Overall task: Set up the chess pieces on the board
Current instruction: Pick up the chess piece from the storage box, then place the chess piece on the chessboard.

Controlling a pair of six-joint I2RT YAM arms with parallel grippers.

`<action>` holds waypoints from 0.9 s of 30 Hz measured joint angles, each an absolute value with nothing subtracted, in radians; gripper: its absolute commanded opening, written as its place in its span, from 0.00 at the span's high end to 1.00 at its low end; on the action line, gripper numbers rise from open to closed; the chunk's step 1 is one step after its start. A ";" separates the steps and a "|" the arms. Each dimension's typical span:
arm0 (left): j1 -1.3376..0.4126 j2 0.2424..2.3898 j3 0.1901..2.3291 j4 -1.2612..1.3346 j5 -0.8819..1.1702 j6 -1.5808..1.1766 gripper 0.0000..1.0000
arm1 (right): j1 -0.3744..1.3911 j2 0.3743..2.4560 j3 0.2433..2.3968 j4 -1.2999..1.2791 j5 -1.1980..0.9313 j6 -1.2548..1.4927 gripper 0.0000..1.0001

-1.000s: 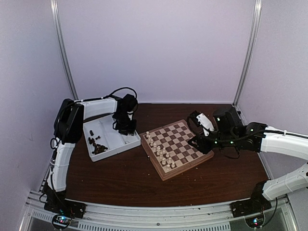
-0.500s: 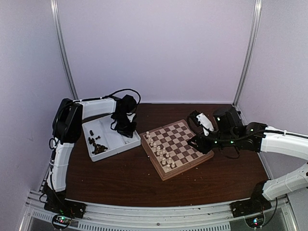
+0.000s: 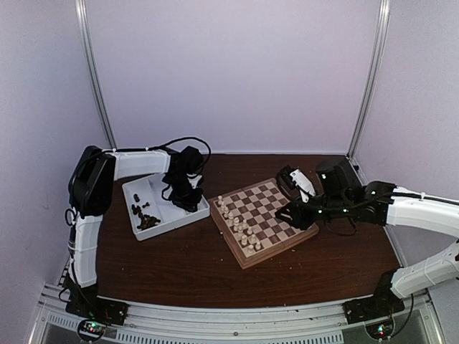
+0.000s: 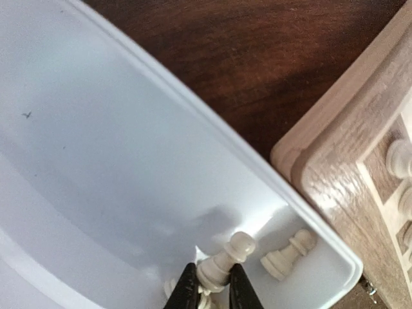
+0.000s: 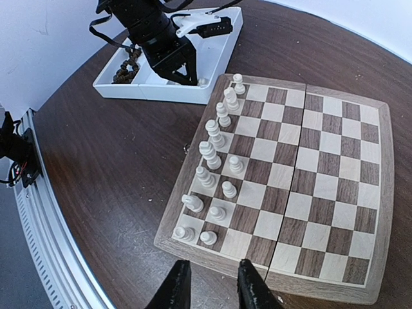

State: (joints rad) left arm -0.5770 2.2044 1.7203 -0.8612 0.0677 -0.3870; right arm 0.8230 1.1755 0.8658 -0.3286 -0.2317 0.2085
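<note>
Left hand point(image 4: 211, 284), clamped on a cream pawn point(image 4: 222, 262) in the tray point(image 4: 129, 161), should lift straight up, clearing the three-o'clock neighbour pawn point(image 4: 286, 255).

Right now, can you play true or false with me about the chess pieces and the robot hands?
1. The left gripper pinches a cream-white piece inside the white tray. True.
2. The cream-white pieces on the board stand along its side nearest the tray. True.
3. The dark brown pieces already stand on the board. False: they lie in the tray; only cream-white ones are on the board.
4. The right gripper carries a piece. False: nothing is between its fingers.
</note>
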 measured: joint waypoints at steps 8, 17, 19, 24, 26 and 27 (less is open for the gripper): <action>-0.578 1.984 1.510 -0.734 0.060 -0.383 0.89 | 0.823 1.243 0.933 -0.332 -0.319 0.218 0.73; -0.580 1.782 1.320 -0.538 0.179 -0.373 0.89 | 0.836 1.360 1.037 -0.292 -0.417 0.299 0.74; -0.585 1.737 1.280 -0.491 0.233 -0.371 0.89 | 0.841 1.393 1.064 -0.272 -0.432 0.339 0.73; -0.649 1.630 1.207 -0.382 0.336 -0.364 0.88 | 0.844 1.446 1.076 -0.198 -0.476 0.453 0.71; -0.696 1.598 1.186 -0.335 0.352 -0.357 0.88 | 0.847 1.471 1.086 -0.181 -0.488 0.490 0.68; -0.716 1.586 1.177 -0.314 0.357 -0.355 0.88 | 0.847 1.482 1.094 -0.178 -0.493 0.506 0.66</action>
State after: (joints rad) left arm -0.7158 1.5856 1.1774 -0.3141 0.3569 -0.3550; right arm 0.8471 1.4818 1.0943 -0.1783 -0.4927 0.5060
